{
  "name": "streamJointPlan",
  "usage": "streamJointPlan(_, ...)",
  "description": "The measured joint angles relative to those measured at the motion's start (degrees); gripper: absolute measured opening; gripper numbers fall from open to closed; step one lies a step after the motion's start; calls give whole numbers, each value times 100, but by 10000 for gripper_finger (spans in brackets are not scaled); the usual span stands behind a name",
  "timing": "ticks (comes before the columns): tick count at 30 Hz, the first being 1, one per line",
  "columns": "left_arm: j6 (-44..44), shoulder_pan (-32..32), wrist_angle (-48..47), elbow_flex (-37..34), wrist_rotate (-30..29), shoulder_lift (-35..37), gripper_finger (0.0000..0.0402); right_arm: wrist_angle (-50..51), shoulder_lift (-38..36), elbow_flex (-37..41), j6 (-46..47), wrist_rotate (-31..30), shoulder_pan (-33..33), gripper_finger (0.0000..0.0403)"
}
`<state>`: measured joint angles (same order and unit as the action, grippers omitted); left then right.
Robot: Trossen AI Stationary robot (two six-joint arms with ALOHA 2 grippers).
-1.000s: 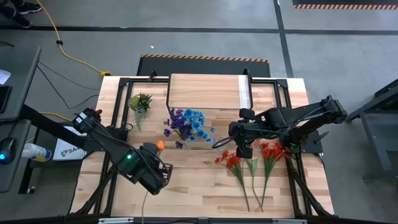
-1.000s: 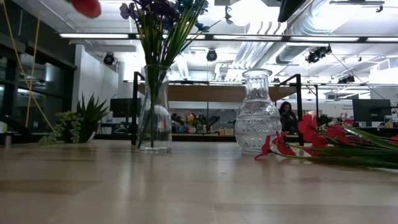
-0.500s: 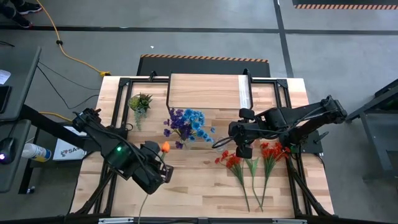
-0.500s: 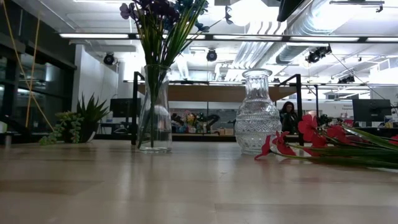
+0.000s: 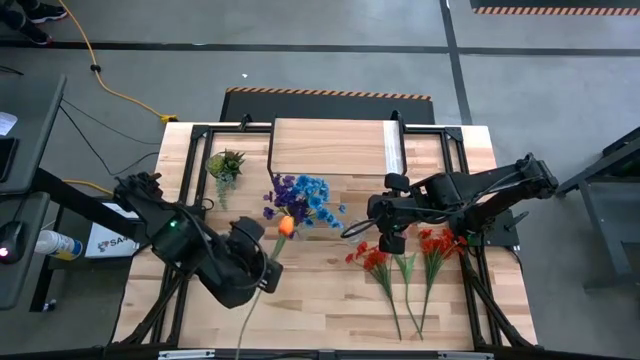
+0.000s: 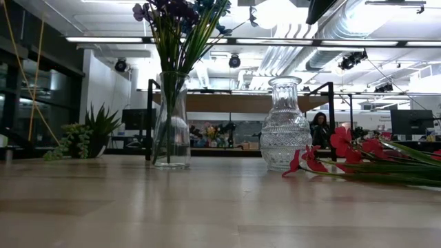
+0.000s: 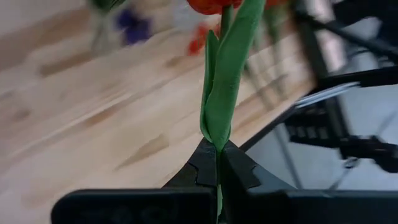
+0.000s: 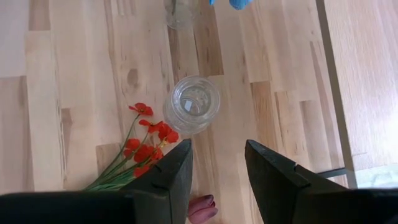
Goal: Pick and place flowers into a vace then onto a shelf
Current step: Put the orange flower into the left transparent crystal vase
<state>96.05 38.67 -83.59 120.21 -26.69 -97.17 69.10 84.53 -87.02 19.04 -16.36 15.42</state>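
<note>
In the high view bare planks lie open at lower centre of the table (image 5: 320, 300), between the arms; the shelf (image 5: 330, 148) sits at upper centre against the far edge. The left gripper (image 5: 262, 272), lower left of centre, is pinched on an orange flower (image 5: 285, 226), bloom beside the vase of blue and purple flowers (image 5: 300, 198). The right gripper (image 8: 217, 163) hangs spread above the empty glass vase (image 8: 193, 104); red flowers (image 5: 405, 255) lie lower right; concrete floor surrounds.
</note>
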Motion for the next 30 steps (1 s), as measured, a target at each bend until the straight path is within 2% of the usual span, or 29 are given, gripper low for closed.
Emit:
streamJointPlan(12,-2152,-2,966,454,-1618,0,35,-339,0,0,-3,97,0,139)
streamJointPlan(22,-4638,-2,2617,511,-2423,0,35,-563,0,0,-4,858,0,139)
streamJointPlan(30,-5708,-2,3184,509,-2958,0,35,-927,0,0,-1,1668,2,139)
